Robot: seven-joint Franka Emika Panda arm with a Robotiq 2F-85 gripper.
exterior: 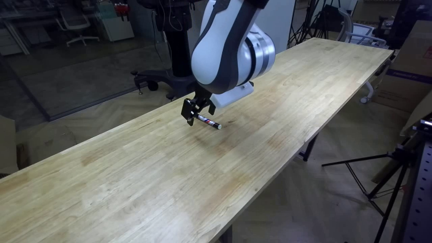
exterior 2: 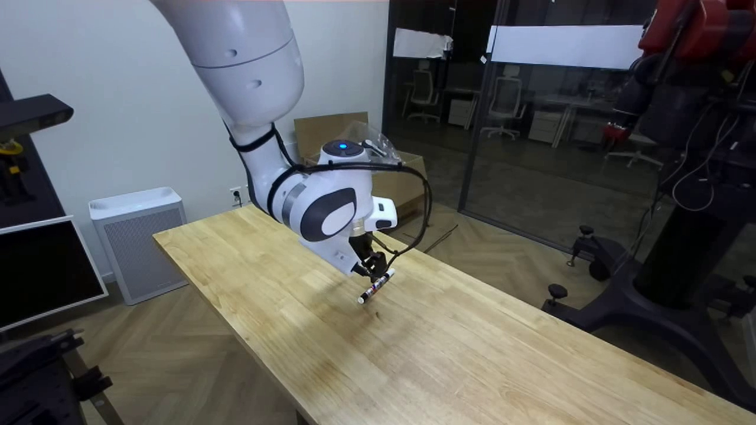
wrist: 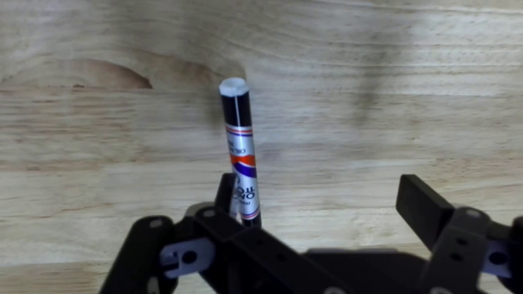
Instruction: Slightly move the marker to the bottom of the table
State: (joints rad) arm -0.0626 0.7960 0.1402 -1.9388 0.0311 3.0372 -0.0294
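The marker (wrist: 244, 163) is black and white with red and blue bands and lies on the light wooden table (wrist: 327, 134). In the wrist view it sits just inside the left finger, close to it or touching; I cannot tell which. Its lower end is partly hidden behind that finger. My gripper (wrist: 320, 196) is open, with a wide gap between the marker and the right finger. In both exterior views the marker (exterior: 211, 122) (exterior 2: 376, 287) sticks out from beside the fingers of the gripper (exterior: 201, 114) (exterior 2: 368, 273), low over the table (exterior: 141, 168) (exterior 2: 449, 342).
The table's long edge (exterior: 101, 135) runs close behind the gripper. A black wheeled stand (exterior: 179, 57) is beyond that edge. A tripod (exterior: 381, 189) is on the floor off the opposite edge. A cardboard box (exterior 2: 407, 183) and a white box-shaped unit (exterior 2: 142, 242) stand past the table's end.
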